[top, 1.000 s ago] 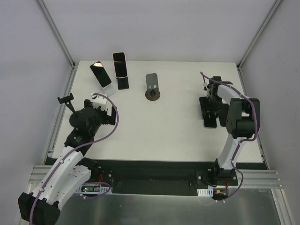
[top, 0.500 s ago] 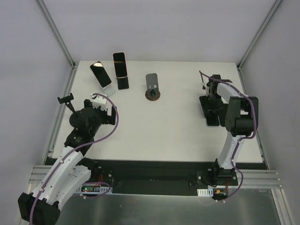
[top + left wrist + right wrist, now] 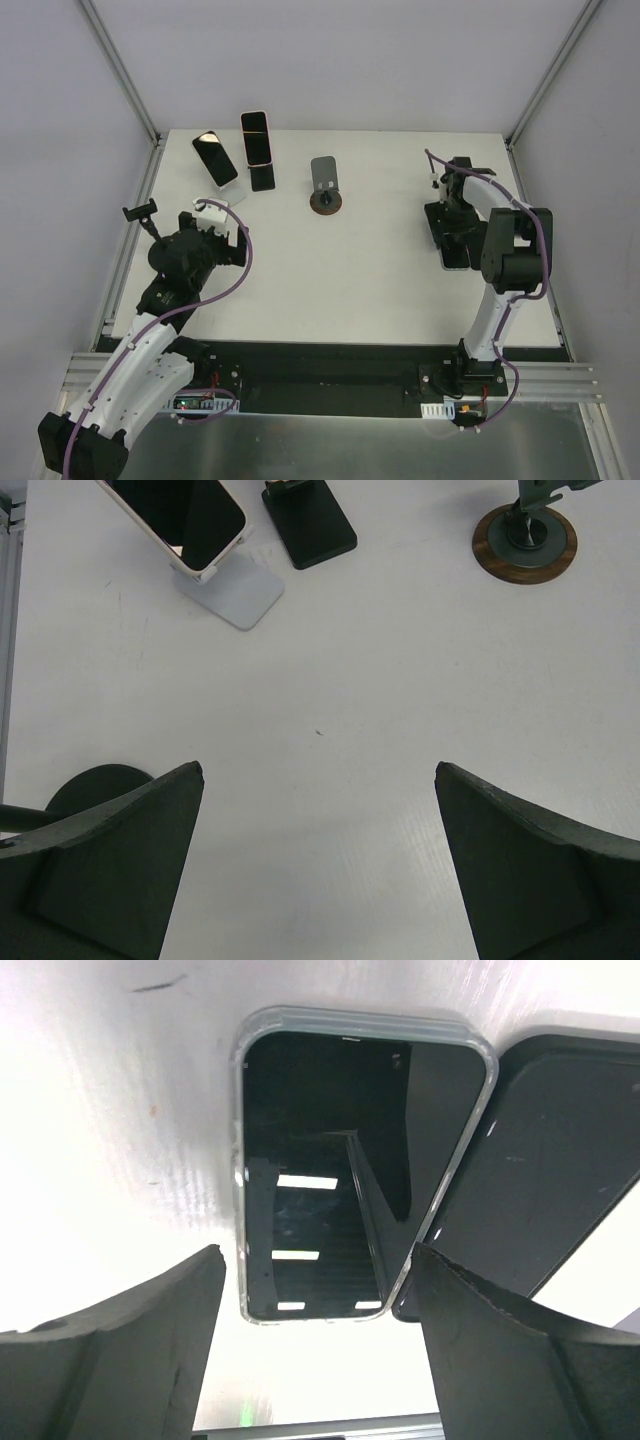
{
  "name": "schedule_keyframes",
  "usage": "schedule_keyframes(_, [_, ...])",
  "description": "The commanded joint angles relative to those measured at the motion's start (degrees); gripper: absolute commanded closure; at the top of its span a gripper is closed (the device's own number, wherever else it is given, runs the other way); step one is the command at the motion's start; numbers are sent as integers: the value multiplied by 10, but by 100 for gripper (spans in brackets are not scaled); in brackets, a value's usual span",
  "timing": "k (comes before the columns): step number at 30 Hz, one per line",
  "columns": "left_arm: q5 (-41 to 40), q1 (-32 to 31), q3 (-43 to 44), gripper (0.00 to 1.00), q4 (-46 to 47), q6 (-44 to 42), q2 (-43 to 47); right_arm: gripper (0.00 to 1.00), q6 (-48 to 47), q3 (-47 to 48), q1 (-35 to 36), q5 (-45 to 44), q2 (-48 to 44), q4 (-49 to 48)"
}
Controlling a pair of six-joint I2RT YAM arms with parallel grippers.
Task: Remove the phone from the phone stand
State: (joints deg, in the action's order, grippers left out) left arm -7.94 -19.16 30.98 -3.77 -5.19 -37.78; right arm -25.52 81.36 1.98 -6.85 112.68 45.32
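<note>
A dark phone (image 3: pixel 214 158) leans on a white stand (image 3: pixel 224 196) at the far left; it also shows in the left wrist view (image 3: pixel 185 515). A second phone (image 3: pixel 256 137) stands on a black stand (image 3: pixel 262 179). My left gripper (image 3: pixel 225 225) is open and empty (image 3: pixel 318 768), a short way in front of the white stand's base (image 3: pixel 232 595). My right gripper (image 3: pixel 450 225) is open (image 3: pixel 318 1252) and hovers over a clear-cased phone (image 3: pixel 340 1170) that lies flat on the table. A second dark phone (image 3: pixel 540 1190) lies beside it, their edges touching.
An empty grey stand with a round wooden base (image 3: pixel 326 200) sits at the far middle; it shows in the left wrist view (image 3: pixel 525 542). The black stand's base (image 3: pixel 310 520) is next to the white one. Frame posts and walls bound the table (image 3: pixel 330 280).
My right gripper has drawn back a little toward the far side, above the flat phones. The left arm and the stands have not moved.
</note>
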Motion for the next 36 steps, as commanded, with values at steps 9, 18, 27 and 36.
schedule_keyframes(9, [27,-5,11,1,19,25,-16,0,98,33,72,166,-164,-74])
schedule_keyframes(18, [72,-5,77,1,33,156,-136,4,180,-58,87,185,-310,-224])
schedule_keyframes(27, [128,-13,265,1,37,224,-411,4,189,-232,81,141,-542,-321])
schedule_keyframes(36, [125,-51,461,5,36,238,-624,4,177,-317,80,98,-704,-284])
